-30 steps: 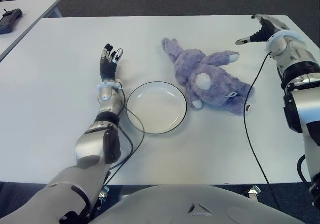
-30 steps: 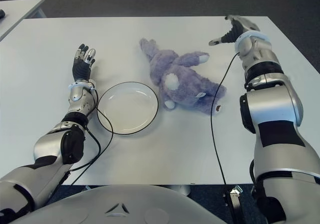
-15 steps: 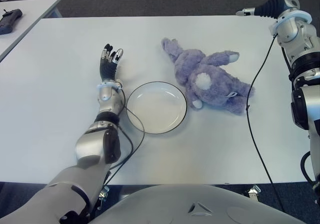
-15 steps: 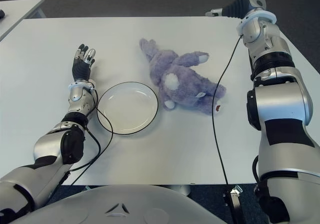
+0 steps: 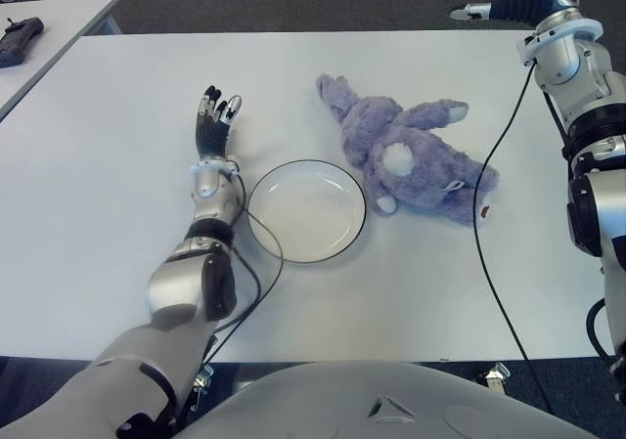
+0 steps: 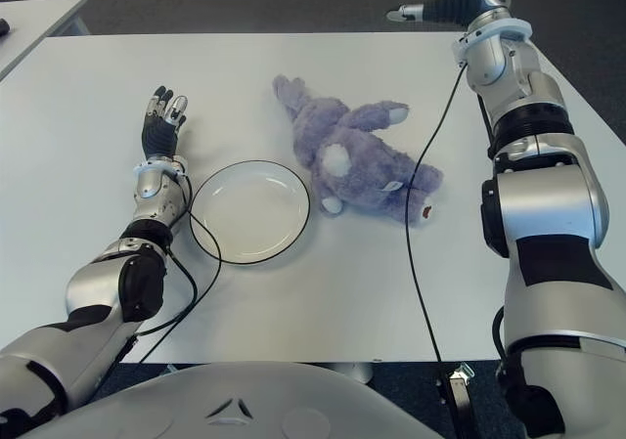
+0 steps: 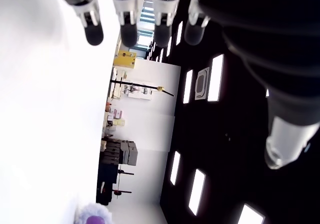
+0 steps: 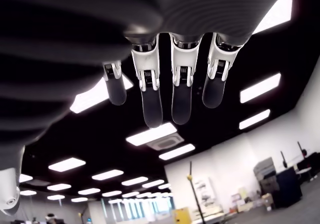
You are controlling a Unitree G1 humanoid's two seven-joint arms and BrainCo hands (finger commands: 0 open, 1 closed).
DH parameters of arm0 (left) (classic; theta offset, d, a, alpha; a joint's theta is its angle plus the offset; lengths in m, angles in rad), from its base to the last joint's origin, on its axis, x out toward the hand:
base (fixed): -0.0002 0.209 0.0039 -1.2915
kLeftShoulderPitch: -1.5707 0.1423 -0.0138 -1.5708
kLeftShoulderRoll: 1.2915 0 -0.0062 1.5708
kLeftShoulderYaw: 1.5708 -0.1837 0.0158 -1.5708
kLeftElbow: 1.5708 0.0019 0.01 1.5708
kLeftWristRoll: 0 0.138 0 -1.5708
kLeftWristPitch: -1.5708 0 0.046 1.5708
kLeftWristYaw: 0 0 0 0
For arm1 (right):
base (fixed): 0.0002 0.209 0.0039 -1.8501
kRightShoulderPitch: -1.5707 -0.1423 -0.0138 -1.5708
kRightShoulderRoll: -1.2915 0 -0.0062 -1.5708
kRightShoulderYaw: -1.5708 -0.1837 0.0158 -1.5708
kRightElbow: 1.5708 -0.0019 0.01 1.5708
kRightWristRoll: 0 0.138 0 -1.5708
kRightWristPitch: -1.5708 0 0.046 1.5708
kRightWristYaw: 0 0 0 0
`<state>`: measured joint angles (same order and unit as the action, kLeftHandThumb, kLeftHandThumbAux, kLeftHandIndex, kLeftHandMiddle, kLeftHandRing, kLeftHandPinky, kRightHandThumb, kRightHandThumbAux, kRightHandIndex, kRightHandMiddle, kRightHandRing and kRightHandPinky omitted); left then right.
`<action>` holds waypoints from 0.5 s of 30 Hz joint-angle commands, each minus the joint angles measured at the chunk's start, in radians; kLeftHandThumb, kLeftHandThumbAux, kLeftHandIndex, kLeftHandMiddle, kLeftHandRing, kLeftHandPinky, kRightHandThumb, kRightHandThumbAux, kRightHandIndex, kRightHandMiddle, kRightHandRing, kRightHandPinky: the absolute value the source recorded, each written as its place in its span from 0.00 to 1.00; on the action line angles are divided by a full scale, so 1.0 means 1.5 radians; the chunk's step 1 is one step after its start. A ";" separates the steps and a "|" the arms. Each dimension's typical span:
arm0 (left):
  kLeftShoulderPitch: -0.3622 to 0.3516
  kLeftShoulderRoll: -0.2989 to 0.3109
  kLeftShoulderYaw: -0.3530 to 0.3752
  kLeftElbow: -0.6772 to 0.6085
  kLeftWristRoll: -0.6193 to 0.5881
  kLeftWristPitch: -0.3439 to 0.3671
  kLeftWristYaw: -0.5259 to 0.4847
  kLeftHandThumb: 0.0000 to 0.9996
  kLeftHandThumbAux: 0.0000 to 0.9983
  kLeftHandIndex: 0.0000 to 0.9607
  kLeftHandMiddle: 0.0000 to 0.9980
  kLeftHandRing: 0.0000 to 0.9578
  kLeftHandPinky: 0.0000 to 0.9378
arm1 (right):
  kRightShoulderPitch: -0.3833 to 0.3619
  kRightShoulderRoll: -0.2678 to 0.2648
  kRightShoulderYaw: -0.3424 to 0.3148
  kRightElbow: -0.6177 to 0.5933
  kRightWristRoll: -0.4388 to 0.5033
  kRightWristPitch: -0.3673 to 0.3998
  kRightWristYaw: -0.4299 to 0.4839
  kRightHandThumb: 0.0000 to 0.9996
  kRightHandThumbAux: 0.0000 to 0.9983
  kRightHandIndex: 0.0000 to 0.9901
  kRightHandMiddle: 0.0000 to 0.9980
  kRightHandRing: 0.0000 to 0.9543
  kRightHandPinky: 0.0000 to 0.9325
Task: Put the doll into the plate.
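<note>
A purple plush doll (image 5: 411,160) lies on its back on the white table (image 5: 108,224), just right of an empty white plate (image 5: 306,210) with a dark rim. Its ears point toward the far left. My left hand (image 5: 217,109) shows left of the plate, fingers straight and spread, holding nothing. High over the table's far right corner, beyond the doll, is my right hand (image 5: 501,2), partly cut off by the top of the view. In the right wrist view its fingers (image 8: 172,89) are extended against the ceiling with nothing in them.
A black cable (image 5: 484,234) from my right arm runs down across the table past the doll's right end. A second table at the far left carries a dark device (image 5: 20,38).
My right hand has lifted from beside the doll's right side up toward the far edge of the table, then shifted slightly left. The left hand, doll and plate have not moved.
</note>
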<state>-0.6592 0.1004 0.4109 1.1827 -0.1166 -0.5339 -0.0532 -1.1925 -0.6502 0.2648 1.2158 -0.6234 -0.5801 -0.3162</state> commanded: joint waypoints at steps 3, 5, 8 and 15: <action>0.160 -0.040 0.000 0.104 0.002 0.056 0.008 0.00 0.60 0.00 0.07 0.04 0.00 | 0.042 0.002 0.011 -0.016 0.004 -0.055 -0.010 0.00 0.54 0.12 0.27 0.24 0.18; 0.160 -0.039 0.000 0.104 0.003 0.057 0.008 0.00 0.60 0.00 0.07 0.04 0.00 | 0.058 -0.003 0.009 -0.044 0.007 -0.070 -0.003 0.00 0.55 0.12 0.26 0.24 0.17; 0.160 -0.039 0.001 0.104 0.001 0.058 0.009 0.00 0.60 0.00 0.07 0.04 0.00 | 0.098 -0.011 0.004 -0.109 0.018 -0.094 0.016 0.00 0.55 0.11 0.24 0.22 0.17; 0.158 -0.040 0.008 0.105 -0.007 0.062 0.006 0.00 0.59 0.01 0.07 0.04 0.00 | 0.167 -0.017 0.003 -0.176 0.041 -0.136 0.070 0.00 0.54 0.11 0.22 0.20 0.18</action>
<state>-0.6591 0.1018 0.4089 1.1827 -0.1164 -0.5339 -0.0532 -1.0591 -0.6619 0.2604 1.0326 -0.5892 -0.7243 -0.2813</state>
